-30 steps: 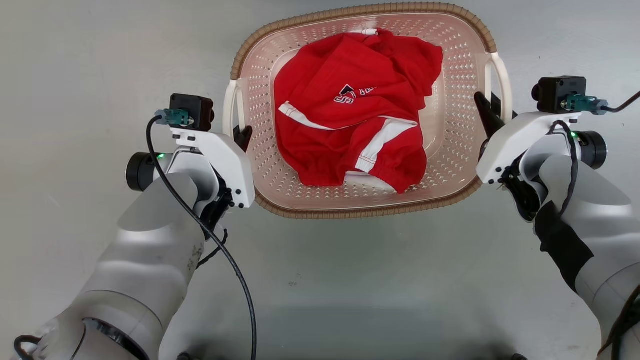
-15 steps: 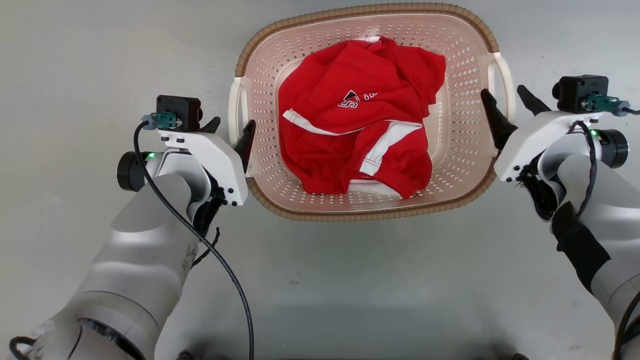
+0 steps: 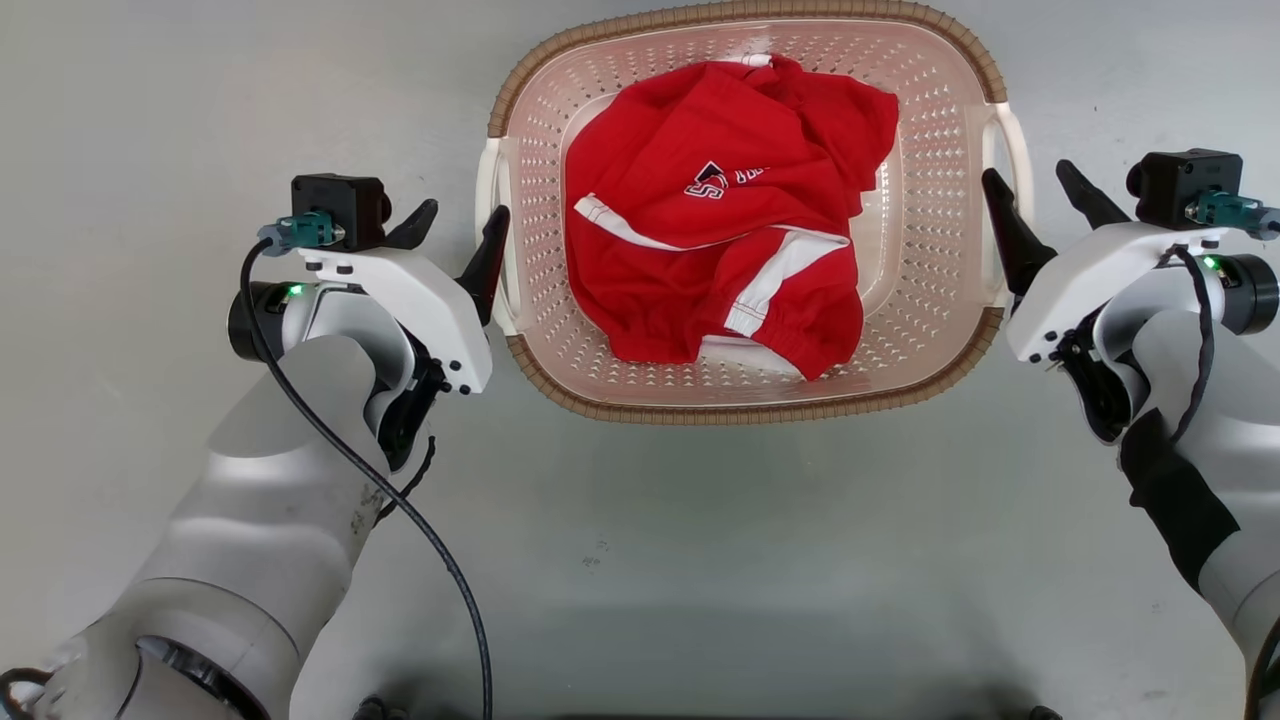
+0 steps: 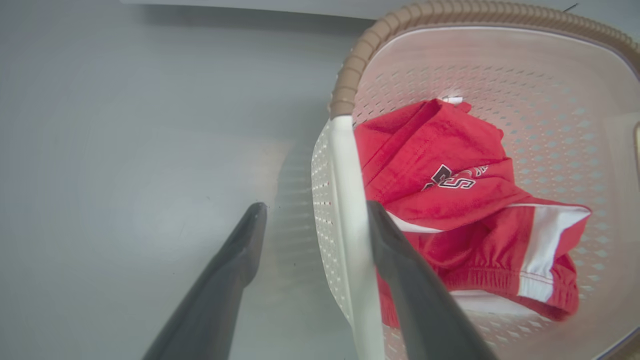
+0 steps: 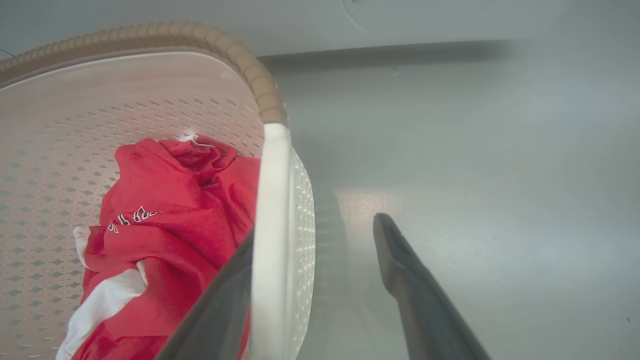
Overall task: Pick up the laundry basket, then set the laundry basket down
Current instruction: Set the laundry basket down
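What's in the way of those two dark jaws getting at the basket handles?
Nothing visible is in the way. The left gripper has its open jaws straddling the left white handle of the laundry basket, and the right gripper straddles the right white handle the same way. The red garment lies inside the basket, clear of both.

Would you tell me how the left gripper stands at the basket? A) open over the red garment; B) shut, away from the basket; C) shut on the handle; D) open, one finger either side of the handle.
D: the left gripper has its fingers spread, the white handle between them.
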Controlling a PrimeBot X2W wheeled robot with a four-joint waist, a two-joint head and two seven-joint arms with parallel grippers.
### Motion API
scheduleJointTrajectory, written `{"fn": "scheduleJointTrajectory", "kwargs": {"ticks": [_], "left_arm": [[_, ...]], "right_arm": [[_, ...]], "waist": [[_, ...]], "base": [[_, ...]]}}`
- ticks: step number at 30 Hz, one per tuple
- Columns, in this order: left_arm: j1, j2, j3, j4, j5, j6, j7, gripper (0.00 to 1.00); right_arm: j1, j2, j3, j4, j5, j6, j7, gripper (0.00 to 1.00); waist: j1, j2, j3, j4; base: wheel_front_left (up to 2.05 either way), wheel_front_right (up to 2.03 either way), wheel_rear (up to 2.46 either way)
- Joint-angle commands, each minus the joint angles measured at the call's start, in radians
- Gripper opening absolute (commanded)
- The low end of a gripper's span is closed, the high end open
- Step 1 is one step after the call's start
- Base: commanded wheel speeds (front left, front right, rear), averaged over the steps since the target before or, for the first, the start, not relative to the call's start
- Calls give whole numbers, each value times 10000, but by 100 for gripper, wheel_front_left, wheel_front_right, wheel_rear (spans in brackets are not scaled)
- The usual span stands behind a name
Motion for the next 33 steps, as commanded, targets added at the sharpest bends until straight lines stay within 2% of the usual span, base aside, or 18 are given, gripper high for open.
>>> {"fn": "scheduleJointTrajectory", "kwargs": {"ticks": [1, 21, 33], "left_arm": [[203, 481, 68, -23, -149, 132, -123, 100], [193, 722, -713, -753, -947, 131, -669, 100], [394, 704, -908, -653, -1355, 131, -720, 100]], "right_arm": [[712, -72, -68, -78, -102, -38, -147, 100], [786, -72, 371, -249, 273, -38, -147, 100], [815, -72, 595, -121, 383, -38, -147, 100]], "waist": [[0, 0, 1, 14], [0, 0, 15, 118], [0, 0, -506, 229]], "base": [[0, 0, 0], [0, 0, 0], [0, 0, 0]]}}
